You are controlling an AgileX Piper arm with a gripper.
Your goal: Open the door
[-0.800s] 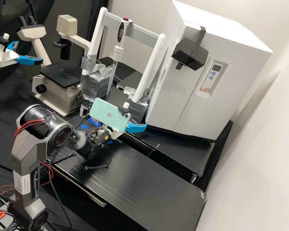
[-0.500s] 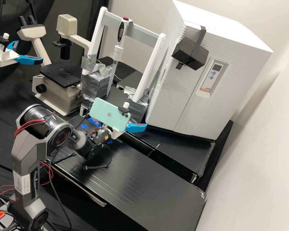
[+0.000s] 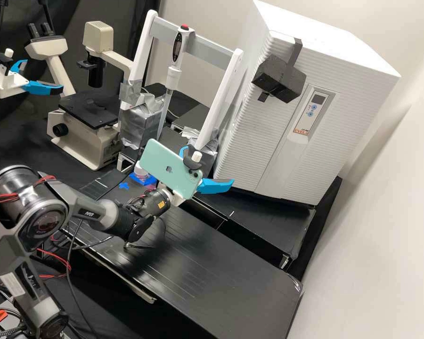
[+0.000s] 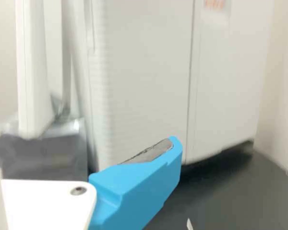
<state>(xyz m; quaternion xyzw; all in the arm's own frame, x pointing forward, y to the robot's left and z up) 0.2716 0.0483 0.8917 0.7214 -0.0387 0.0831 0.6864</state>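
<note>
Door shut, pincer near its bottom edge

Bright light washes the white cabinet beyond the fingers almost flat, while pale glare streaks the black bench nearer than them (soft shadow pools under the cabinet, too).

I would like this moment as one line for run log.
gripper: open, holding nothing | cabinet: white, upright | door: looks shut | black block on cabinet front: untouched | opening: not yet done
</note>
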